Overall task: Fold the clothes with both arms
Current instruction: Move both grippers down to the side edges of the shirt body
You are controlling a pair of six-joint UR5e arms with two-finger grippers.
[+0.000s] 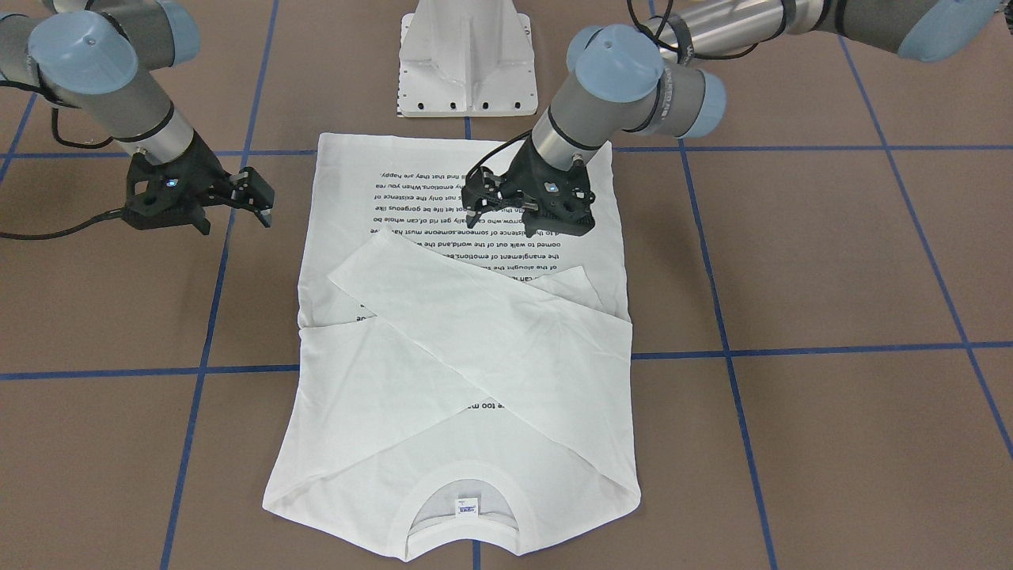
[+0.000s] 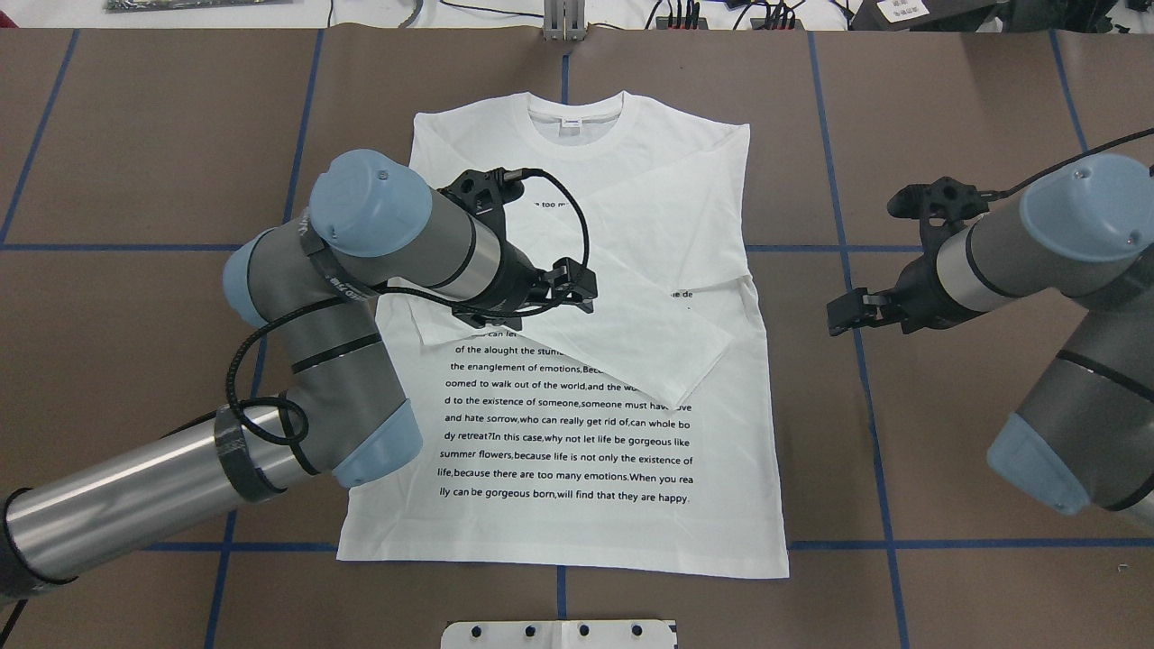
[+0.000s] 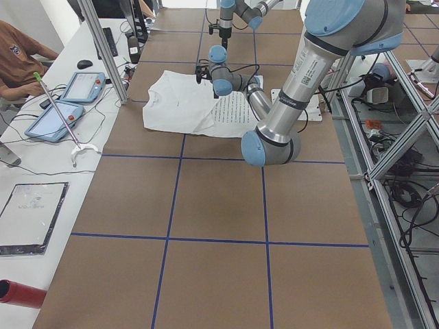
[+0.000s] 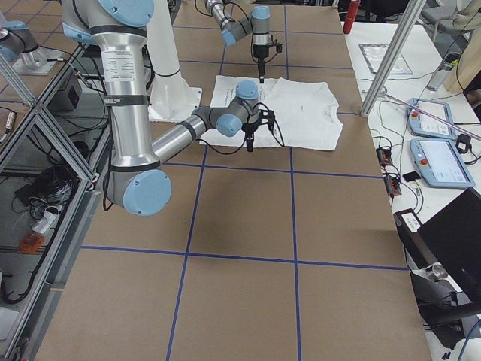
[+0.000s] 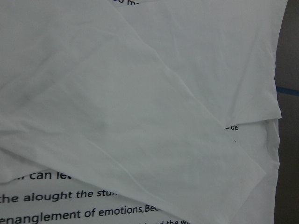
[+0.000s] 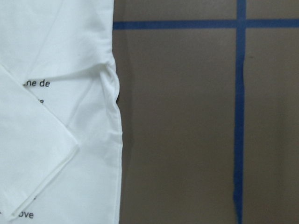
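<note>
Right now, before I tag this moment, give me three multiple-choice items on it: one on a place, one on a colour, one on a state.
1. Where is the right gripper relative to the T-shirt?
A. Over its middle.
B. Beside it, over bare table.
C. Under it.

2. What colour are the table's grid lines?
A. Red.
B. Blue.
C. Yellow.

3. How do the sleeves lie?
A. Spread out sideways.
B. Hanging off the table.
C. Folded crosswise over the printed front.

Key: 1 B, the gripper hangs clear of the shirt's side edge, with brown table below it; 2 B, the lines are blue on brown; 3 C, both sleeves cross over the black text.
</note>
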